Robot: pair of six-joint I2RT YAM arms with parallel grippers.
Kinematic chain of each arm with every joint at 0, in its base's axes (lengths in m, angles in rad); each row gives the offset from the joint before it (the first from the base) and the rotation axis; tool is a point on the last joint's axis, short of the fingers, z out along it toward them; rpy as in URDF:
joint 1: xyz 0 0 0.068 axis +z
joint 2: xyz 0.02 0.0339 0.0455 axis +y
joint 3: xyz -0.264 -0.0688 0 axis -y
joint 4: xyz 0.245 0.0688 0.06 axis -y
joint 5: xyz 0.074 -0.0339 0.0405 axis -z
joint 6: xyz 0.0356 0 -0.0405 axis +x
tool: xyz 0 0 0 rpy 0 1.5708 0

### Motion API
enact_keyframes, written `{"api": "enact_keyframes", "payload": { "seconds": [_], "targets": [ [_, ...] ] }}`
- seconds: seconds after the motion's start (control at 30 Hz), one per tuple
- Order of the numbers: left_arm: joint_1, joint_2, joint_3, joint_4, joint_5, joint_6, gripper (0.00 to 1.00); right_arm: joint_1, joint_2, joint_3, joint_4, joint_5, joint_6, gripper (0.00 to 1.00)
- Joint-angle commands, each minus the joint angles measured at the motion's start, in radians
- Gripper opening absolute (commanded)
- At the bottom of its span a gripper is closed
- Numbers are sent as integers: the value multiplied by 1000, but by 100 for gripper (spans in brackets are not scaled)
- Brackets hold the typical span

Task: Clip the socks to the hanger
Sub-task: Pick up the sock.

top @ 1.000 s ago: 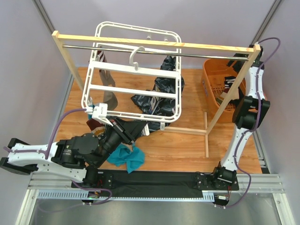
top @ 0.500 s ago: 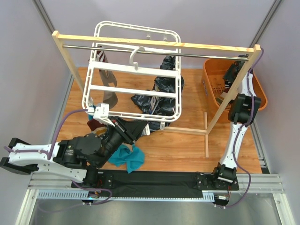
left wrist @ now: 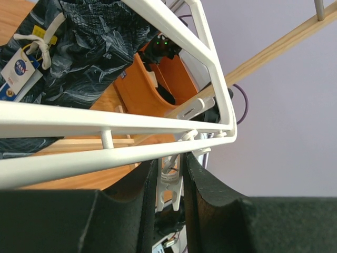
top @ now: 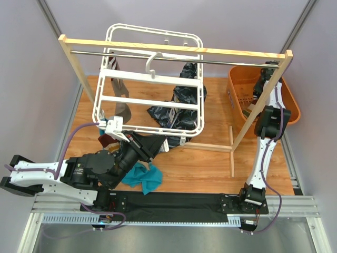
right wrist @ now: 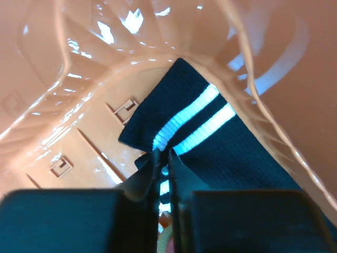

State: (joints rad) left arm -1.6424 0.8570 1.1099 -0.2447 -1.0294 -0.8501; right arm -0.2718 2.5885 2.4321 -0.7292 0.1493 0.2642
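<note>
Orange basket [right wrist: 79, 121]: right gripper [right wrist: 164, 154] apparently nipping one striped sock [right wrist: 210, 132]; left gripper [left wrist: 168, 162] clamping one hanger clip [left wrist: 169, 185].

Top external: high, behind the arm bases, facing down over the whole table [top: 205, 158]; left wrist: high, right at the hanger [left wrist: 105, 123], tilted upward toward the orange basket [left wrist: 142, 89]; right wrist: inside that basket, almost against a striped sock [right wrist: 237, 153]; basket common to all three views.

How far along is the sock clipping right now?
Done: one grey-brown sock seems to hang from the hanger. In hand: the left gripper pinches a clip; the right gripper grips a dark striped sock in the orange basket. Left: clipping that sock and the loose teal sock.
</note>
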Motion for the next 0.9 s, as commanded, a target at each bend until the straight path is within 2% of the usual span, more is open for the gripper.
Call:
{"api": "enact_keyframes", "payload": {
  "seconds": [0.0, 0.23, 0.43, 0.6, 0.87],
  "targets": [
    [-4, 11, 10, -44, 25, -27, 0, 6, 6, 47, -4, -20, 6, 3],
    [-5, 16, -2, -50, 15, -61, 0, 6, -174, 67, -42, -103, 79, 0],
    [-4, 8, -13, -44, 2, -63, 0, 5, -450, -137, -55, -198, 136, 0],
    [-4, -7, -33, -45, -20, -79, 0, 5, -683, -241, -119, -208, 156, 0],
    [-4, -19, -48, -38, -55, -60, 0, -15, -1088, -360, -234, -117, 153, 0]
  ]
}}
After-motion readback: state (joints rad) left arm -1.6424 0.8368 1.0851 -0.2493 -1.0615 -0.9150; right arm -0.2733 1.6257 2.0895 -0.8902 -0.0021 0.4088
